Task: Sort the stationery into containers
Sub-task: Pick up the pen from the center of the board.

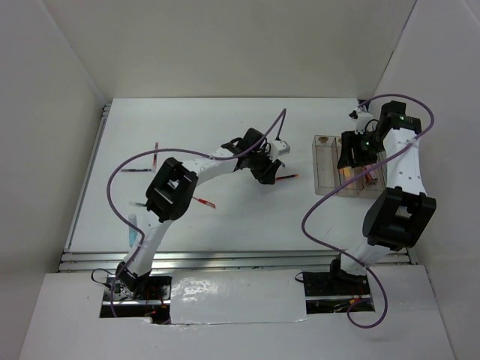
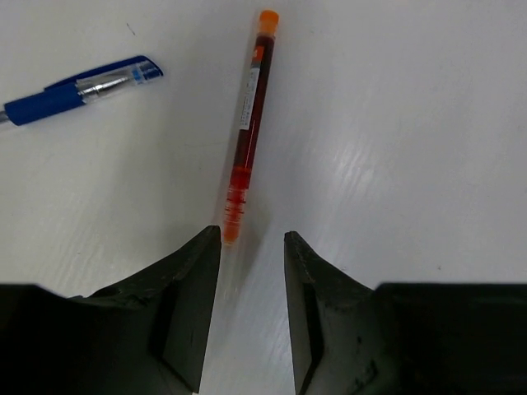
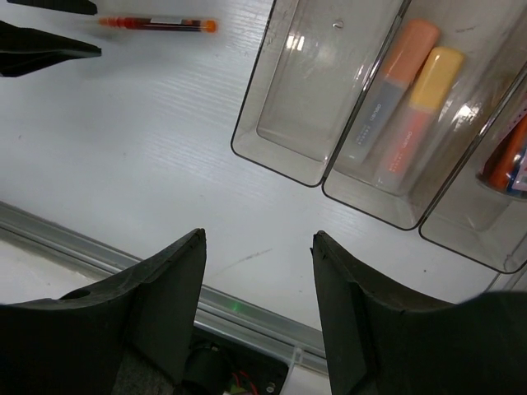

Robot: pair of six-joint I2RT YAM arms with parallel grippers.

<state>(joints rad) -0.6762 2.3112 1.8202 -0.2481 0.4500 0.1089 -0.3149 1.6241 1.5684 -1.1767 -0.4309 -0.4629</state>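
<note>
A thin red pen (image 2: 247, 123) with an orange cap lies on the white table, and its tip rests just off the left fingertip of my left gripper (image 2: 251, 239). The jaws stand apart with the pen's tip between them. From above, this gripper (image 1: 268, 174) sits left of the same red pen (image 1: 286, 178). A blue pen (image 2: 82, 86) lies farther left. My right gripper (image 3: 258, 239) hangs open and empty near the clear containers (image 3: 313, 95). The first bin holds nothing. An orange marker (image 3: 395, 74) and a yellow-pink marker (image 3: 420, 107) lie in the second, and a red-orange item (image 3: 506, 156) in the third.
From above, the containers (image 1: 324, 169) stand at the right under my right arm. More pens lie at the left: a red one (image 1: 156, 154), a dark one (image 1: 135, 171) and another red one (image 1: 204, 202). A light-blue marker (image 1: 133, 229) lies near the front rail.
</note>
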